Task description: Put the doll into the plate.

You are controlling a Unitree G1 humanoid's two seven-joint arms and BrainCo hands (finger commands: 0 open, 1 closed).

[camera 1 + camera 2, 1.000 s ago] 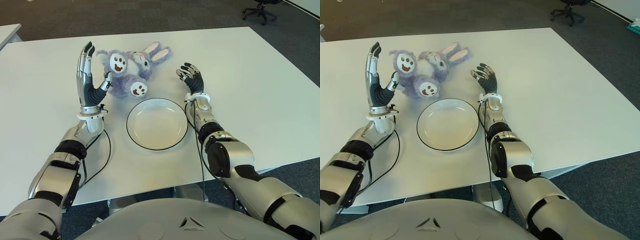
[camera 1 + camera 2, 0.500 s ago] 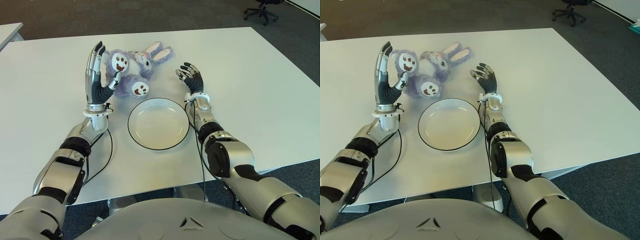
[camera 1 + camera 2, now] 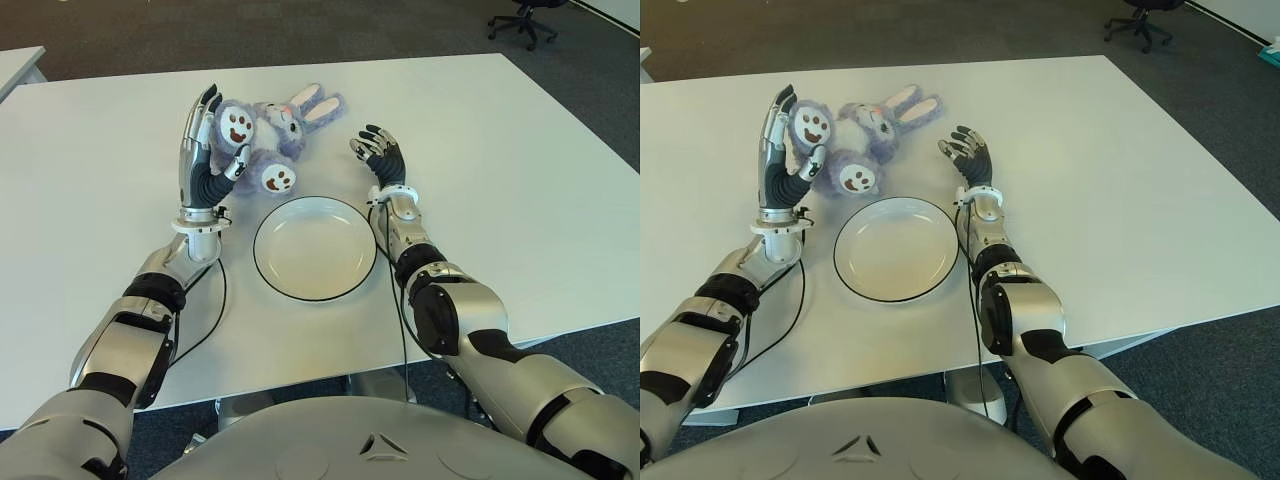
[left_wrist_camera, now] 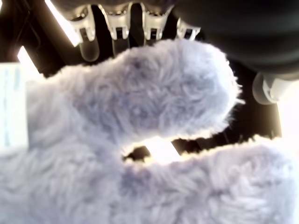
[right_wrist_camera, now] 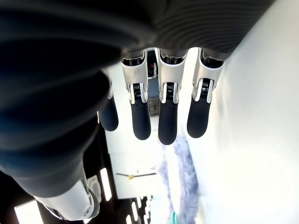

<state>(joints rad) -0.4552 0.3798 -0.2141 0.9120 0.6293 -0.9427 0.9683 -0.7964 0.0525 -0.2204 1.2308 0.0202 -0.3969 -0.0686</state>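
A purple plush rabbit doll (image 3: 265, 135) lies on its back on the white table, just beyond the plate. The white plate (image 3: 314, 250) with a dark rim holds nothing. My left hand (image 3: 215, 140) stands upright against the doll's left side, fingers straight and thumb by one foot; it is open. In the left wrist view the doll's fur (image 4: 154, 140) fills the frame under the extended fingers (image 4: 119, 23). My right hand (image 3: 380, 155) shows to the right of the doll, past the plate's right rim, open with its fingers (image 5: 167, 116) spread and holding nothing.
The white table (image 3: 520, 180) stretches wide to the right and left. A black cable (image 3: 215, 300) loops beside my left forearm. An office chair (image 3: 520, 20) stands on the dark floor at the far right, and another table's corner (image 3: 15, 65) shows far left.
My left hand has moved to the right, from beside the doll to up against its side. The right hand and the plate have stayed put.
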